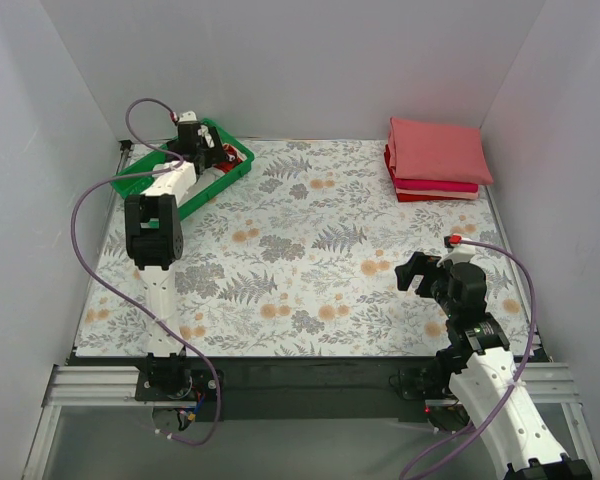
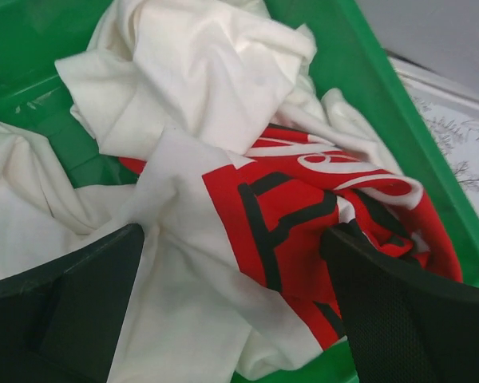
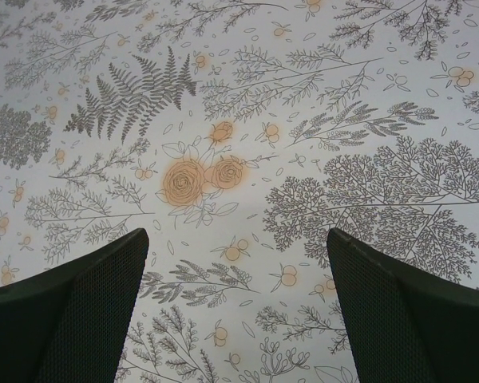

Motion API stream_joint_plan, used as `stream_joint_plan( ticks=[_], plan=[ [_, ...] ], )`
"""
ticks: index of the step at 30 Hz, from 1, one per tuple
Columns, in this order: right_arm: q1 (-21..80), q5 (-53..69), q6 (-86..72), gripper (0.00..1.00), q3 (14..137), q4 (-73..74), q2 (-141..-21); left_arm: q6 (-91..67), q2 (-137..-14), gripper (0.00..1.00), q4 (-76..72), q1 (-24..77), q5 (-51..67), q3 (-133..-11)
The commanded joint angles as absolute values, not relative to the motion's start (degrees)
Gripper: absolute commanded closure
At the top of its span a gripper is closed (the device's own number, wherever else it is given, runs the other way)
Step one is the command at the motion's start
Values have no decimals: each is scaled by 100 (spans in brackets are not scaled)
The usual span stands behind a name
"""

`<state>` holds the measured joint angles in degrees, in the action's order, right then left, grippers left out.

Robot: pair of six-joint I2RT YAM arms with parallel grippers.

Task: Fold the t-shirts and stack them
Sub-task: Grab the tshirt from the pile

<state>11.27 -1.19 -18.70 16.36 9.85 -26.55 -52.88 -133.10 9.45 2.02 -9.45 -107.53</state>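
Observation:
A crumpled white t-shirt with a red square print (image 2: pixel 223 159) lies in the green tray (image 2: pixel 359 72). My left gripper (image 2: pixel 235 263) is open, its jaws wide apart, just above the shirt, one finger on each side of the print's edge. In the top view the left gripper (image 1: pixel 202 150) reaches into the tray (image 1: pixel 140 178). A stack of folded shirts (image 1: pixel 437 160), salmon-pink on top of red and cream ones, lies at the far right. My right gripper (image 3: pixel 238 271) is open and empty above the bare cloth; it also shows in the top view (image 1: pixel 417 272).
A floral tablecloth (image 1: pixel 300 250) covers the table. White walls close in the back and both sides. A purple cable (image 1: pixel 90 200) loops beside the left arm.

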Motion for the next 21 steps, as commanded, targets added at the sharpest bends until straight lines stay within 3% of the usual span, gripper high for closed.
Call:
stream_joint_plan(
  ticks=[1,4,7,8,11,12,21],
  plan=[
    [1125,-62,-1775,2,1617,721,-2566,-5264,-13403,7,1450,149,-843,-11109],
    [1125,-79,-1775,2,1608,712,-2531,-5326,-13368,17,1441,141,-870,-11074],
    [1125,-88,-1767,2,1591,694,-2557,-5326,-13254,50,1441,141,-800,-11039],
    [1125,-88,-1775,2,1591,694,-2575,-5326,-13202,71,1441,141,-669,-11022],
    [1116,-70,-1775,2,1591,694,-2575,-5361,-12947,88,1424,141,-606,-10969],
    [1125,-96,-1767,2,1591,694,-2575,-5379,-12868,100,1415,141,-615,-10960],
    [1125,-114,-1767,2,1547,677,-2540,-5502,-11524,100,1389,141,-580,-10688]
  ],
)
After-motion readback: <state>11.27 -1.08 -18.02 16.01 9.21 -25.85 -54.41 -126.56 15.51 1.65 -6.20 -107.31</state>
